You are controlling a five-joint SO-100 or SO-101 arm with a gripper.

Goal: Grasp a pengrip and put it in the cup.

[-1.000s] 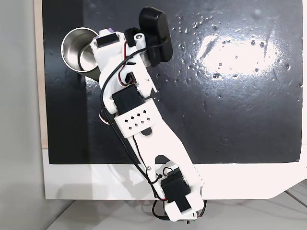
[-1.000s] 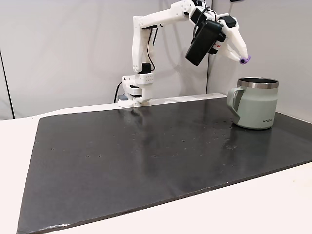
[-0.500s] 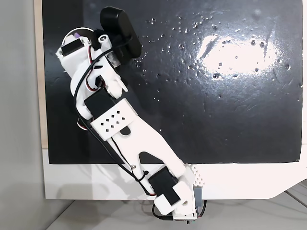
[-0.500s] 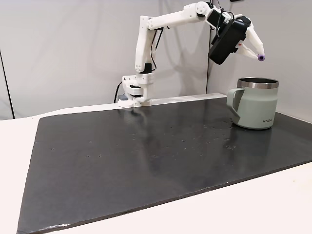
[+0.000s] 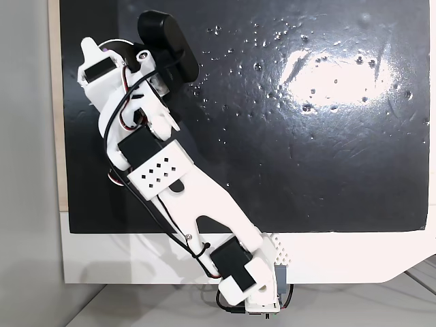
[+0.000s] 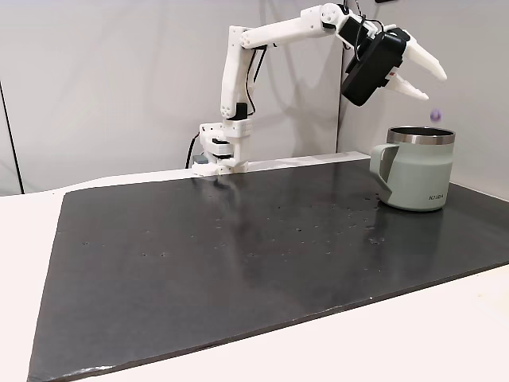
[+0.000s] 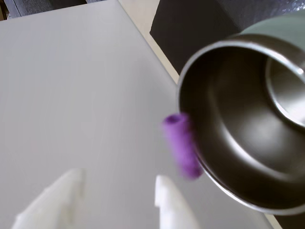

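In a fixed view the sage-green cup (image 6: pixel 413 171) stands at the right end of the black mat. My gripper (image 6: pixel 435 86) hangs open above it, jaws spread and holding nothing. The tiny purple pengrip (image 6: pixel 433 114) is in mid-air, a little above the cup's rim. In the wrist view the pengrip (image 7: pixel 181 145) appears blurred at the left edge of the cup's steel inside (image 7: pixel 228 119), beyond my open gripper (image 7: pixel 116 181) and its white fingertips (image 7: pixel 164 195). From above, my gripper (image 5: pixel 94 48) and arm cover nearly all of the cup.
The black mat (image 6: pixel 238 239) covers most of the white table and is bare apart from the cup. The arm's base (image 6: pixel 224 147) stands at the mat's far edge. A grey wall rises close behind the cup.
My gripper has gone from shut on the pengrip to open. The pengrip has left the fingertips and dropped toward the cup's rim. The arm has moved a little sideways.
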